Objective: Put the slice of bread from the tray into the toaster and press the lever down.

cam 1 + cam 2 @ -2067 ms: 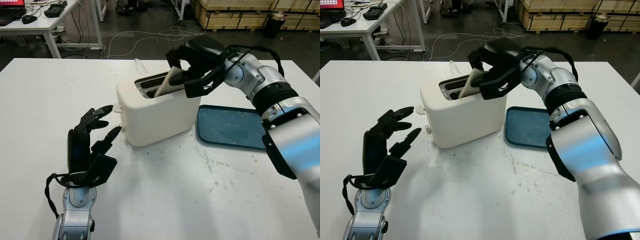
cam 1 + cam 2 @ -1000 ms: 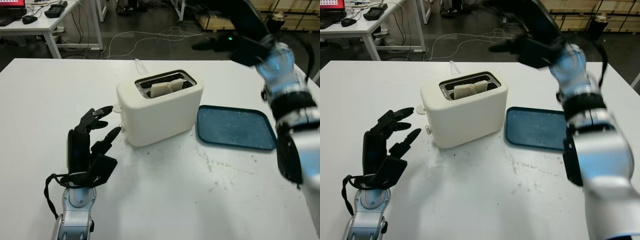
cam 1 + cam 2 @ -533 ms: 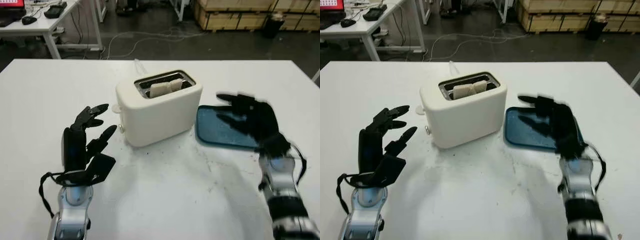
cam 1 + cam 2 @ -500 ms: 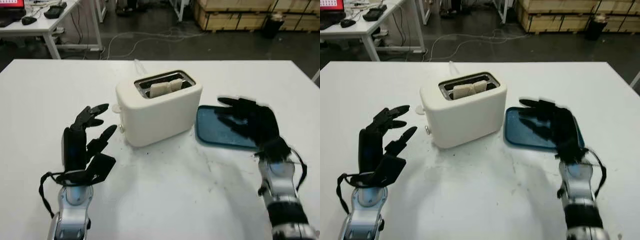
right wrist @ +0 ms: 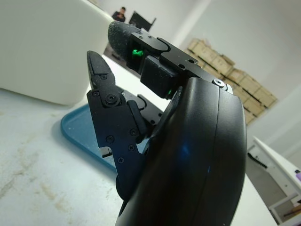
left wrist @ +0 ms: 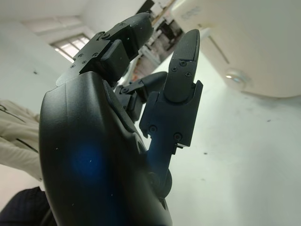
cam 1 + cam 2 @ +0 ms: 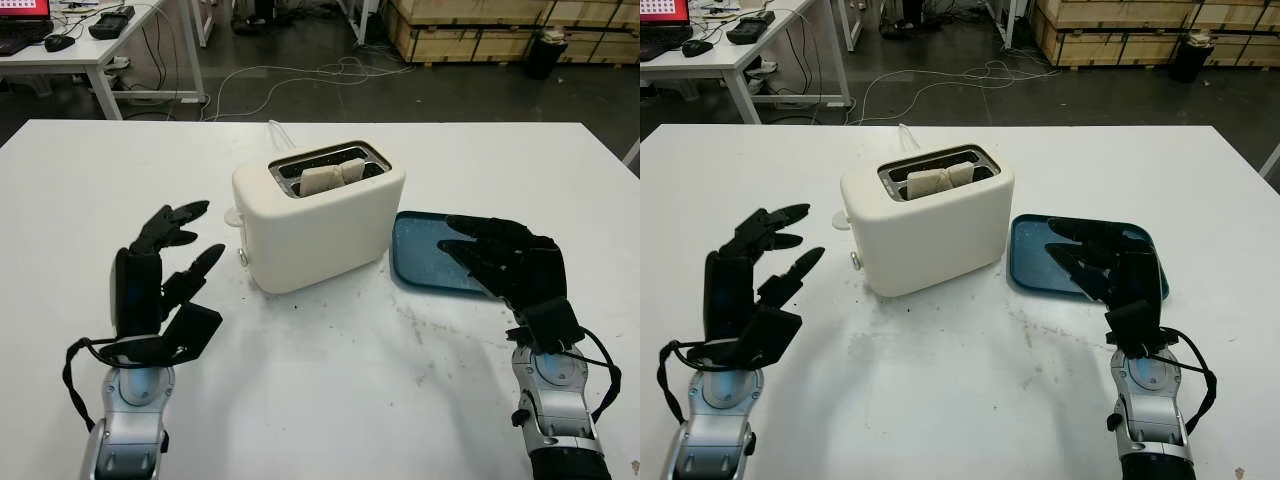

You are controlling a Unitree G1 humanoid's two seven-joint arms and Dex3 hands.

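The right hand [image 7: 510, 265] has released the bread slice [image 7: 333, 176] into the toaster [image 7: 318, 215] and withdrawn, empty, over the blue tray [image 7: 430, 262]; the empty left hand [image 7: 160, 280] likely presses the lever next.

White two-slot toaster [image 7: 318, 215]: I see it standing upright mid-table, slots facing up. Slice of bread [image 7: 332, 176]: pale, sitting in the nearer slot, its top edge showing at the opening. Blue tray [image 7: 430, 250]: flat on the table just beside the toaster, on my right.
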